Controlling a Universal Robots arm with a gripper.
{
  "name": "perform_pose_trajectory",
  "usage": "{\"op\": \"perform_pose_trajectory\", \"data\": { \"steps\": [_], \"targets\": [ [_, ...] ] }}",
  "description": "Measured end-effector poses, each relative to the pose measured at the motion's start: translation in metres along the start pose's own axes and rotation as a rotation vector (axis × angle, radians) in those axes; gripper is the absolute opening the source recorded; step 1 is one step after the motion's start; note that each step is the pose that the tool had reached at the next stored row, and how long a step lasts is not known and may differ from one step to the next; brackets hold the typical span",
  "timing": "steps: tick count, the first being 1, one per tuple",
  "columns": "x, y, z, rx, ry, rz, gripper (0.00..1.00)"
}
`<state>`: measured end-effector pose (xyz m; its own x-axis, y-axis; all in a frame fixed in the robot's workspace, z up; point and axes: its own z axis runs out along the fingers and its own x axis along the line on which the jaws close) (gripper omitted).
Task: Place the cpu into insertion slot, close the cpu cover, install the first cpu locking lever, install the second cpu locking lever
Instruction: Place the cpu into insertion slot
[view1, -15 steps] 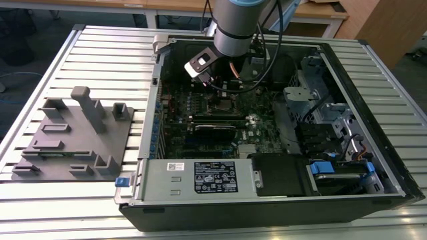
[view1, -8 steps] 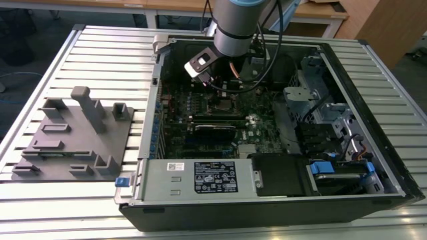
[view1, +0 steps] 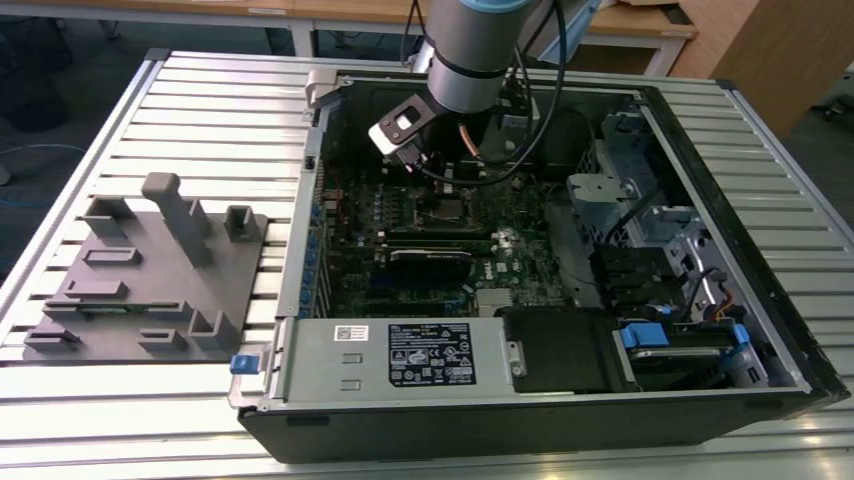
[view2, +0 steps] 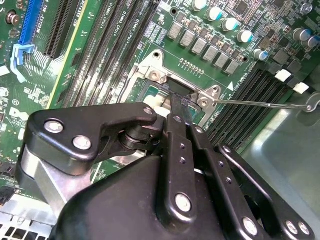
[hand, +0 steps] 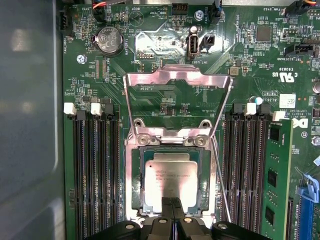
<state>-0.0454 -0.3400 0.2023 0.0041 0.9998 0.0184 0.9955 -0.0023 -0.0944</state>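
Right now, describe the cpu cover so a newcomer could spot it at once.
Inside the open computer case, look between the two banks of black memory slots on the green motherboard. The cpu lies in the insertion slot, and the cpu cover is swung open from the slot's edge. Unlike the solid-topped cpu, it is a silvery frame showing green board through its window.

Slatted metal table (view1: 200, 110) under open computer case (view1: 534, 428), grey fixture (view1: 127, 312)

I see soft, even room light from above in the exterior view. The slatted table (view1: 200, 100) is bright, while the inside of the computer case (view1: 534, 425) is dim and shadowed. In the first wrist view the cpu glares almost white, and the cpu (hand: 171, 175) cover shines only mildly.
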Motion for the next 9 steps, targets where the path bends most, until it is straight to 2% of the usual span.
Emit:
{"op": "perform_pose_trajectory", "data": {
  "steps": [9],
  "targets": [
    [0.0000,0.0000,0.0000,0.0045,0.0001,0.000,0.10]
  ]
}}
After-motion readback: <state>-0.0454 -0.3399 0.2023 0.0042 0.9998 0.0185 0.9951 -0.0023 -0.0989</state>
